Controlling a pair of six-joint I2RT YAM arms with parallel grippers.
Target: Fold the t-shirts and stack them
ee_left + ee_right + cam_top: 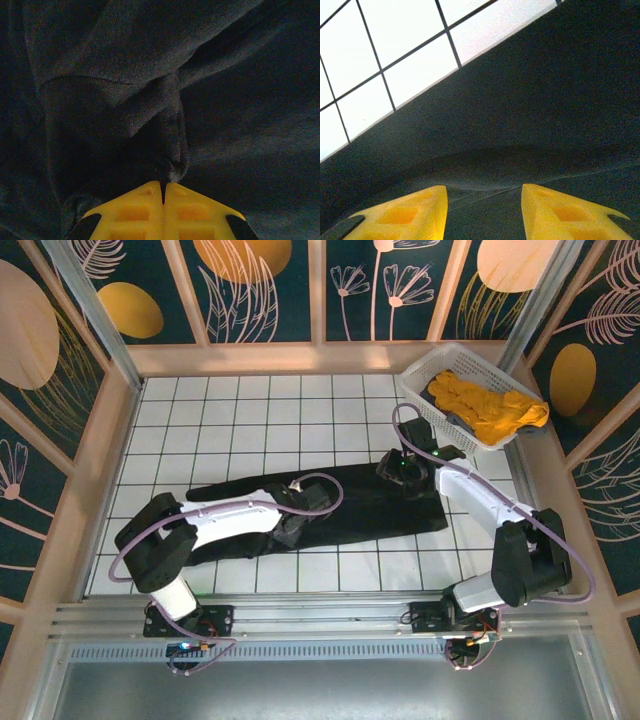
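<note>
Top external view, starting at the left: the left gripper sits on the near edge of the black t-shirt, about midway along it. In the left wrist view its yellow fingers are pressed together, with a small bunch of black cloth pinched at their tips. The shirt lies on the white tiled table as a long, narrow band. Its long axis runs left to right, and the right end is tilted a little toward the far side. I cannot tell which end is the collar.

Further right, the right gripper is over the shirt's far right part. The right wrist view shows its fingers standing apart above flat cloth, with a fold line running between them and nothing clamped.

At the far right, the orange t-shirt lies crumpled in the white basket, well apart from the black one.

The step looks like taking hold for the next fold. To do it well, the right gripper should close on the fold line, catching every layer. Both arms should then lift together and evenly, carrying the cloth along its length so the band doubles over squarely without twisting.
</note>
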